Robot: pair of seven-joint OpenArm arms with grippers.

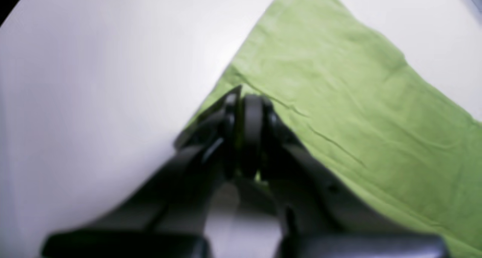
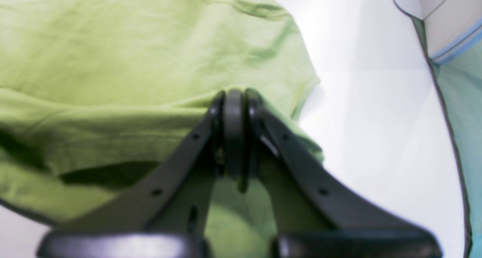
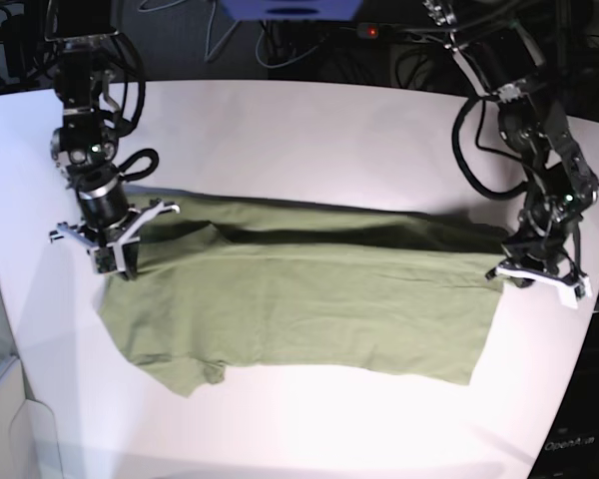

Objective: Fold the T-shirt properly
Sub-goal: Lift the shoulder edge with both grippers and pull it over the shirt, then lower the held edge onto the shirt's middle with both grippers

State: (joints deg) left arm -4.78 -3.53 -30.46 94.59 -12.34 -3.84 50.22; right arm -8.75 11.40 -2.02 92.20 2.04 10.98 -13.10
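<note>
As the green T-shirt point(image 3: 309, 309) stretches across the white table point(image 3: 329, 130) toward six o'clock, its raised edge is pinched at both ends: left gripper point(image 3: 519, 277) clamped at four o'clock, right gripper point(image 3: 130, 271) clamped at eight!

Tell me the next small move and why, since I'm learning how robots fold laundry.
Probably both grippers should carry the raised edge a little further over the T-shirt, together: the left gripper and right gripper each pinch it near one end, and the cloth between them spans fairly straight.
</note>
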